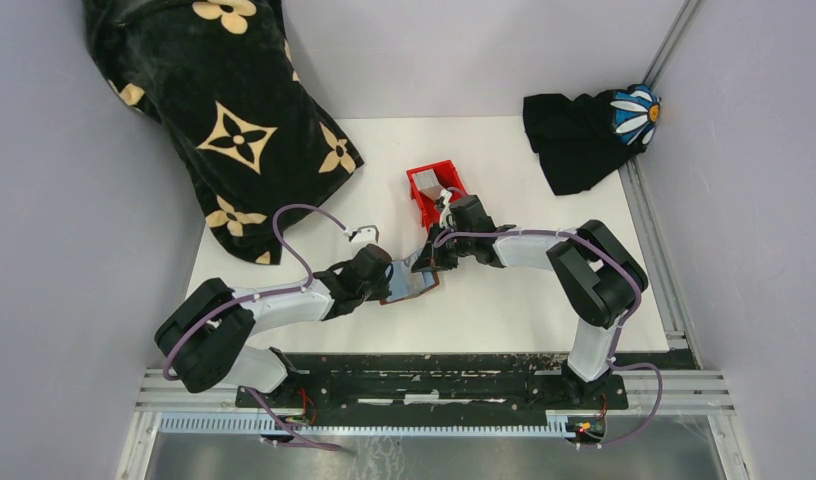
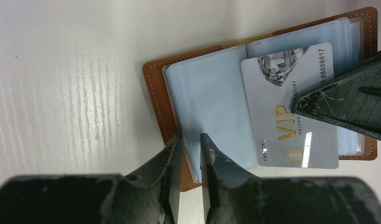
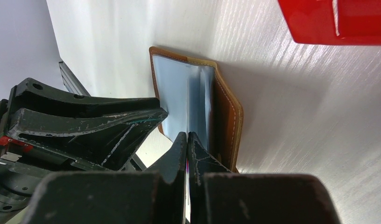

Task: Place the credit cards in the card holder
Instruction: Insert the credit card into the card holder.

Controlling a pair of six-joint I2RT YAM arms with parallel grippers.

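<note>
Open card holder on the table, one arm on its sleeves and the other on a card.

The card holder (image 2: 156, 93) is brown stitched leather, spread flat with pale blue clear sleeves inside. It lies mid-table, toward the near edge, with the red bin (image 1: 416, 190) behind it. The credit card (image 2: 282, 93) is silvery with gold "VIP" lettering and lies across the holder's right half, one edge jutting past the leather. The left wrist view shows the card's face best. The right wrist view shows it as a thin bright line pinched in the closed right gripper (image 3: 186, 134). The left gripper (image 2: 189, 137) stands at the holder's left half, its fingers nearly together and resting at the holder's left edge. I cannot tell whether the card has entered a sleeve.
</note>
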